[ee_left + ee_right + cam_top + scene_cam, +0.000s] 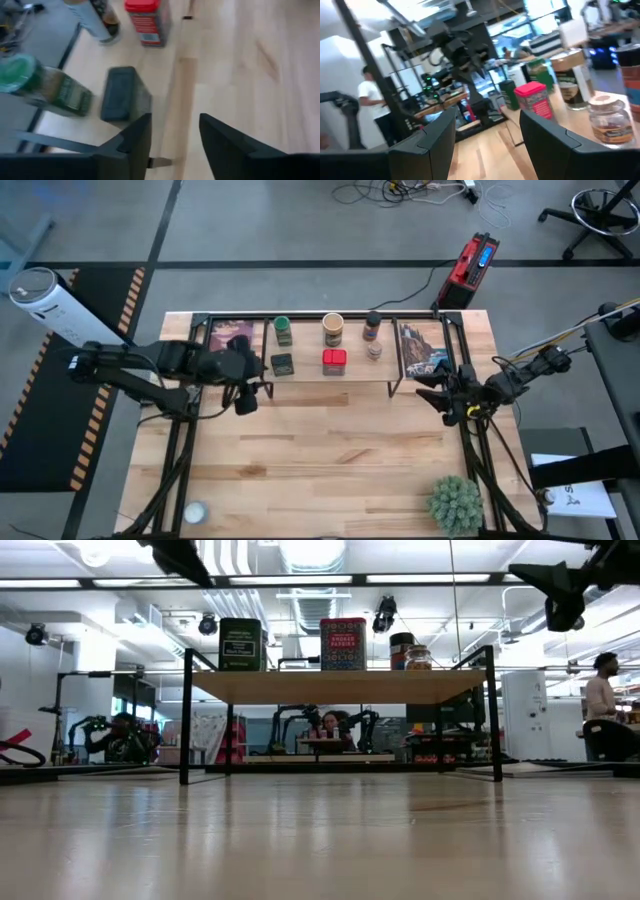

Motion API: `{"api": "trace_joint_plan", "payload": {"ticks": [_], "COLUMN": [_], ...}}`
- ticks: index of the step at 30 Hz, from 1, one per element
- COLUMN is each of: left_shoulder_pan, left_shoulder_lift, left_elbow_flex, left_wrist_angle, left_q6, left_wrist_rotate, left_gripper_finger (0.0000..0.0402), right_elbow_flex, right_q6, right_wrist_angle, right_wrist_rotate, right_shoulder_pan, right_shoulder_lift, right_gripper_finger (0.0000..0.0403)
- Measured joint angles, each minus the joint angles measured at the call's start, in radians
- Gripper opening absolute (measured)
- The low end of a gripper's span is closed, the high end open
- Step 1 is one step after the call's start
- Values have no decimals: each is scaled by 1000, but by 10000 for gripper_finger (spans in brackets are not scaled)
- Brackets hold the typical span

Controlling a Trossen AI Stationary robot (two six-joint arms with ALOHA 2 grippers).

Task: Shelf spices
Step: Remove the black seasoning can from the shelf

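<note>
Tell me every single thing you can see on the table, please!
shelf: one, light wood with black legs, at the table's far edge
spices on the shelf: six; green-lidded jar, black box, tan jar, red tin, brown bottle, tiny clear jar
picture cards: two, one at each shelf end
plant: one, green, near right corner
left gripper: black, open, empty, beside the shelf's left end
right gripper: black, open, empty, by the shelf's right end

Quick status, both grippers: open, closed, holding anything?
Left gripper: open, empty, just in front of the small black box on the shelf.
Right gripper: open, empty, off the shelf's right end.
</note>
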State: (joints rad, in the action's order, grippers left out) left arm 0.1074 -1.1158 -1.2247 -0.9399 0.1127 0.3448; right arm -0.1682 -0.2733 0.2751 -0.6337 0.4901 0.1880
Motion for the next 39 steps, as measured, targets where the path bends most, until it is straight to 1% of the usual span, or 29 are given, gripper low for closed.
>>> {"api": "trace_joint_plan", "payload": {"ticks": [3,5,7,12,14,19,22,24,27,31,34,39], "left_shoulder_pan": [-5,-16,-31,-88,-111,-156,-172,-182,-198,-198,-198,-201], "left_shoulder_lift": [-56,-92,-124,-195,-214,-245,-261,-272,-297,-320,-321,-318], "left_elbow_flex": [-61,-87,-108,-161,-184,-235,-253,-254,-254,-254,-254,-254], "left_wrist_angle": [-20,-23,-31,-93,-109,-109,-118,-117,-137,-152,-155,-156], "left_q6": [0,-1,0,9,12,8,7,7,8,8,3,-5], "left_wrist_rotate": [13,12,13,0,-26,-75,-84,-110,-153,-128,-95,-73], "left_gripper_finger": [195,214,229,250,254,258,259,259,259,259,259,259], "right_elbow_flex": [-21,-34,-52,-108,-129,-167,-167,-166,-166,-177,-191,-200], "right_q6": [3,38,75,160,179,177,180,180,179,191,198,195], "right_wrist_angle": [22,63,66,66,40,-103,-111,-114,-115,-113,-112,-111], "right_wrist_rotate": [0,6,17,139,170,170,170,175,216,214,215,215], "right_shoulder_pan": [0,0,0,1,1,1,1,1,0,0,0,0], "right_shoulder_lift": [73,130,185,264,277,278,278,278,278,278,278,293], "right_gripper_finger": [199,199,199,199,199,199,199,199,199,199,199,199]}}
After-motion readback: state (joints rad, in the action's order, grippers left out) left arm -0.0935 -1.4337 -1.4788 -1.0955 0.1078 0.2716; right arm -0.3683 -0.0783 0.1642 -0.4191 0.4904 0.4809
